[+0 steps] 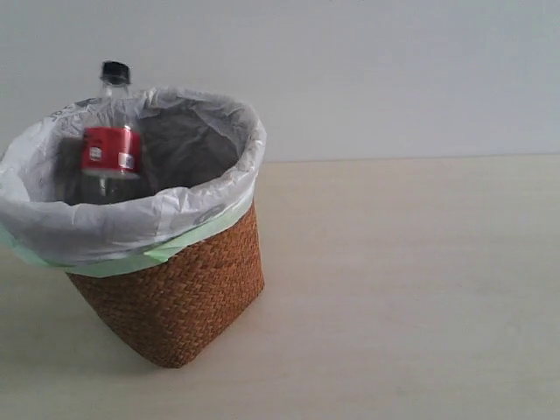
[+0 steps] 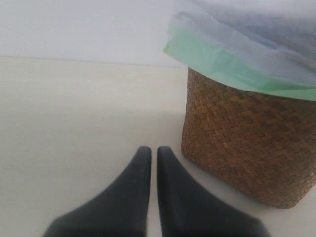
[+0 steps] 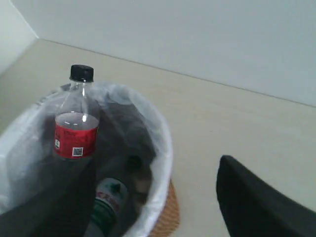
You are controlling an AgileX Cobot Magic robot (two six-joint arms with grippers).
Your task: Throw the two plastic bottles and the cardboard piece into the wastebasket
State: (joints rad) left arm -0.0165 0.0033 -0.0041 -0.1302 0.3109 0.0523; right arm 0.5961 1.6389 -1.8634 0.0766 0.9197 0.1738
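Note:
The wastebasket [image 1: 179,302], brown wicker with a white bag, stands at the left of the table. The slim bottle [image 1: 111,144] with black cap and red label stands upright inside it, its neck above the rim. The right wrist view looks down into the wastebasket [image 3: 163,148], with the slim bottle [image 3: 76,133] upright and the green-label bottle [image 3: 106,205] lying at the bottom. A dim beige patch beside it is too dark to name as the cardboard piece. My right gripper [image 3: 155,170] is open above the rim, empty. My left gripper [image 2: 154,149] is shut and empty, low beside the wastebasket [image 2: 247,143].
The pale wooden table [image 1: 402,289] stretches to the right of the basket and ends at a plain white wall [image 1: 367,70]. Neither arm shows in the exterior view.

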